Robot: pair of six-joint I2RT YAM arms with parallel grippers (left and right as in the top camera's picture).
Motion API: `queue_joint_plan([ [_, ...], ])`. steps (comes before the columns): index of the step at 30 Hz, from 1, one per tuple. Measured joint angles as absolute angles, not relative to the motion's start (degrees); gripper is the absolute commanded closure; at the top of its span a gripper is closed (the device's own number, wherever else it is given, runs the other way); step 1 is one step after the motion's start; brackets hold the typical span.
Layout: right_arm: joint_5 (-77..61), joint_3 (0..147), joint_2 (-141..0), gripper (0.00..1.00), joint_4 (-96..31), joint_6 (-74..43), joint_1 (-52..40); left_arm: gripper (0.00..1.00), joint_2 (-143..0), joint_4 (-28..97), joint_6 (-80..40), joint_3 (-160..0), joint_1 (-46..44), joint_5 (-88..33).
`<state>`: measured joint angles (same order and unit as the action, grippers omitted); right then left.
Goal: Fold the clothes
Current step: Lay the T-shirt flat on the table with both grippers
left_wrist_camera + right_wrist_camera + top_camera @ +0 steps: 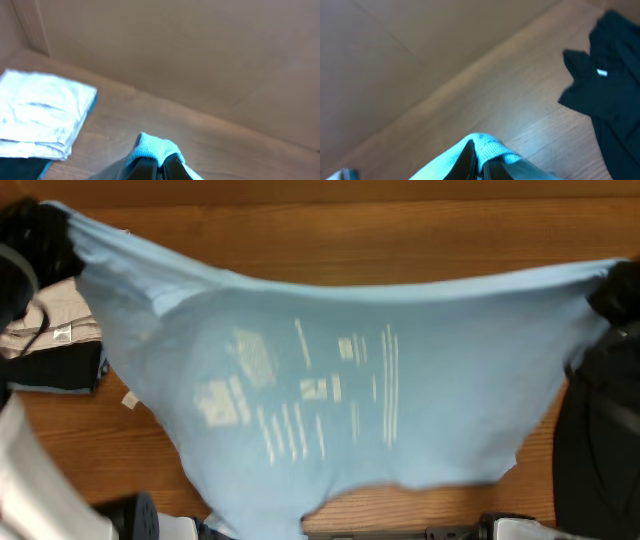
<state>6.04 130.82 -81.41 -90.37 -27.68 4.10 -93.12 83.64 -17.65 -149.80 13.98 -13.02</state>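
Light blue T-shirt (400, 420) held spread in the air between both grippers, above the wooden table (330, 225).

Overhead: the left gripper (40, 235) and the right gripper (612, 290) each pinch one end of the shirt. Its top edge sags between them and the cloth hangs down in a wide curve, with blurred white lettering showing faintly across the middle. A folded beige garment (50, 325) lies by the left end and a black garment (600, 440) by the right. Left wrist: the jaws are closed tight on a small bunch of blue cloth, with the beige garment on the table beyond. Right wrist: the jaws are likewise clamped on a blue fold, and the black garment lies off to the side on the wood.
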Motion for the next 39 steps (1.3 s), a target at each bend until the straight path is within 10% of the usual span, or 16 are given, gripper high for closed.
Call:
queue_joint_plan([
  [22, 7.7, 128.2, -137.2, 0.96, -47.8, -27.1, 4.1, 0.96, -143.9, 56.0, -14.4, -149.5, 2.9, -6.7],
  [28, 7.6, 128.1, -145.4, 0.8, -30.6, -26.8, 4.1, 0.96, -152.1, 43.4, -14.4, -149.5, 2.7, -6.1],
  [31, 7.5, 128.0, -147.4, 0.3, -24.9, -26.2, 4.1, 0.2, -152.9, 38.4, -14.2, -149.5, 2.7, -5.9],
  [34, 6.5, 128.1, -147.7, 0.0, -19.5, -23.0, 4.1, 0.0, -152.9, 32.7, -13.0, -149.5, 2.7, -6.2],
  [39, 2.7, 129.3, -147.6, 0.07, -29.4, -12.6, 4.1, 0.04, -152.6, 36.0, -11.2, -151.7, 2.7, -9.1],
])
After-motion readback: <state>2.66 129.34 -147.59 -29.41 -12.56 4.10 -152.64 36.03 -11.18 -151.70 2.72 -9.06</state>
